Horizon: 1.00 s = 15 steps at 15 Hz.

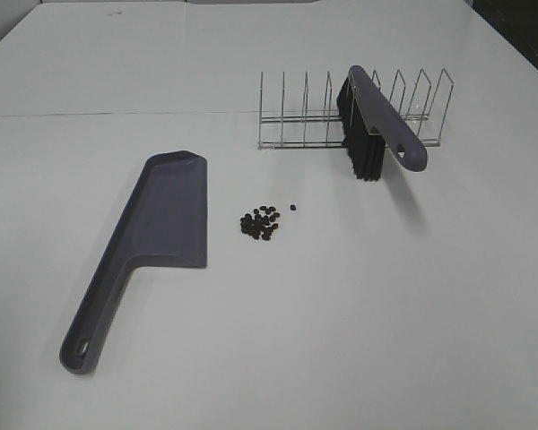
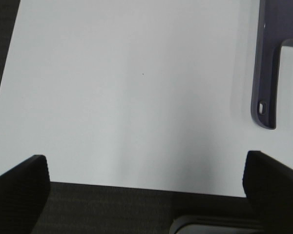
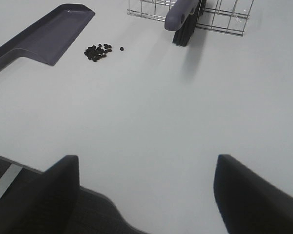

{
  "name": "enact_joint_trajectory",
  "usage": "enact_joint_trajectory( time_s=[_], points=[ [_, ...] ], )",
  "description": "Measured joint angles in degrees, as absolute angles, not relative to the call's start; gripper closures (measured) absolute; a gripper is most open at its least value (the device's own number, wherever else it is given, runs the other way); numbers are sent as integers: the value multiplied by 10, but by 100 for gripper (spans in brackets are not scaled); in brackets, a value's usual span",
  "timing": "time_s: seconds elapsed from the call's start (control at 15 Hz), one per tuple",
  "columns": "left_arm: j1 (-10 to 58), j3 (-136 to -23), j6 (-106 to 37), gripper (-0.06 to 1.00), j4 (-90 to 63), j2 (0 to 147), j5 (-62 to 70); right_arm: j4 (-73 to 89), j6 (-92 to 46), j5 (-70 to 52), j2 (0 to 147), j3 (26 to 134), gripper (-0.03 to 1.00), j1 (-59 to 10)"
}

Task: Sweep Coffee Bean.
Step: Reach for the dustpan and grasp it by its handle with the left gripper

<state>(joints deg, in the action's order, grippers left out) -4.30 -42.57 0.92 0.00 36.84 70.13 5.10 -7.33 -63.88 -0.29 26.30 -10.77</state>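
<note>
A small pile of dark coffee beans [image 1: 262, 222] lies mid-table, with one stray bean just to its right. A grey-purple dustpan [image 1: 166, 215] lies flat to their left, its handle pointing toward the front left. A matching brush [image 1: 377, 121] leans in a wire rack [image 1: 296, 116] behind the beans. Neither gripper shows in the high view. My left gripper [image 2: 146, 190] is open and empty at the table's near edge, with the dustpan handle [image 2: 263, 73] in its view. My right gripper [image 3: 146, 195] is open and empty, well short of the beans [image 3: 98, 51], the dustpan [image 3: 44, 36] and the brush [image 3: 183, 17].
The white table [image 1: 386, 313] carries only these things. The wire rack [image 3: 229, 19] stands at the back right. Dark floor shows beyond the table's near edge in both wrist views.
</note>
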Motion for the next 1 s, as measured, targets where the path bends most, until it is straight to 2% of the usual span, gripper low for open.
enact_joint_trajectory(
  time_s=[0.2,0.33,0.67,1.0],
  points=[
    [-28,-516,42,-4,-7,608,685,51,-73,-639,-3,263,33,-108],
    [49,-539,84,-4,-13,703,651,51,-73,-639,-3,263,33,-108],
    [185,-581,156,-4,-5,925,542,51,-73,-639,-3,263,33,-108],
    [235,-647,174,-4,7,1109,470,51,-73,-639,-3,263,33,-108]
  ],
)
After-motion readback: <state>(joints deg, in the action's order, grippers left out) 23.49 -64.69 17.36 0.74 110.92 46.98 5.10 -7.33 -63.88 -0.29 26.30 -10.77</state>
